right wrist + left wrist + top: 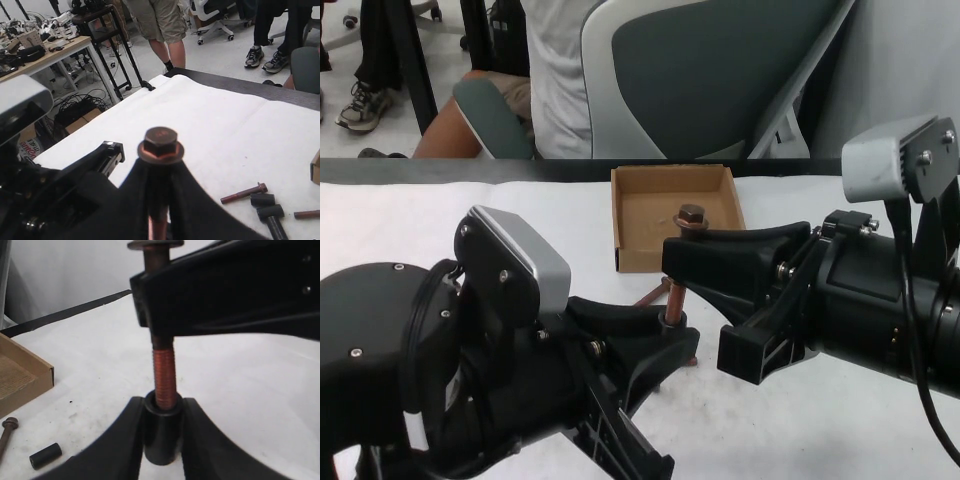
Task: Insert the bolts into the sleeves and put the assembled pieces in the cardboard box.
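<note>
Threads of a copper-coloured, hex-headed metal bolt (164, 375) stand upright in the mouth of a short black cylindrical sleeve (162, 437), both held above the white-covered counter (820, 420). The left pincer (162, 415) is closed on the sleeve, one black finger pressed to each side. The right pincer (160, 172) is clamped on the bolt's shank just under the flanged head — most of the thread shows outside the sleeve. Beyond the two arms the shallow brown cardboard box (645, 215) sits open-topped on the counter. Near the box lie loose parts — another copper bolt (7, 432) and a small black sleeve (45, 455) on its side.
</note>
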Available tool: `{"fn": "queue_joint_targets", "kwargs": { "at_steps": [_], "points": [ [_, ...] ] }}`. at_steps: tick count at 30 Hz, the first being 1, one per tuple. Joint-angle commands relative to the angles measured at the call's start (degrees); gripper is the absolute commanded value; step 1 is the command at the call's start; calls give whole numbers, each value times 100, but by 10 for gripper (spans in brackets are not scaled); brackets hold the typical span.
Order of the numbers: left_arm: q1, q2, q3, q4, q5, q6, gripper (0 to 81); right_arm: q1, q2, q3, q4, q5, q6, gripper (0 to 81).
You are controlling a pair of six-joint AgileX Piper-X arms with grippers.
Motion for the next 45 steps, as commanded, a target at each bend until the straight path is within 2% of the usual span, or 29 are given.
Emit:
{"fn": "queue_joint_targets", "kwargs": {
  "at_steps": [1, 9, 23, 26, 30, 32, 33, 38, 41, 45],
  "points": [
    [7, 6, -24, -151, -265, -15, 8, -5, -2, -92, -96, -34, -39, 3],
    [7, 6, -56, -151, -249, -141, 8, -5, -2, -92, 345, -80, -248, 3],
    [7, 6, -163, -329, -193, -398, 8, -5, -2, -92, 361, -79, -374, 6],
    [7, 6, -260, -329, -71, -553, 8, -5, -2, -92, 361, -79, -374, 106],
    [7, 6, -386, -337, -32, -668, 8, -5, -2, -92, 427, -79, -333, 416],
    [7, 6, -445, -337, 39, -648, 8, -5, -2, -92, 541, -79, -132, 526],
    [7, 6, -477, -337, 36, -646, 8, -5, -2, -92, 588, -79, -41, 549],
    [200, 6, -677, -304, 21, -616, 8, 2, -111, -92, 946, -79, 202, 482],
    [562, 6, -762, -287, 23, -604, 8, 2, -343, -92, 1327, -79, 191, 451],
    [1205, 34, -790, -283, 40, -799, 8, 2, -716, -92, 1938, -79, 191, 447]
  ]
}}
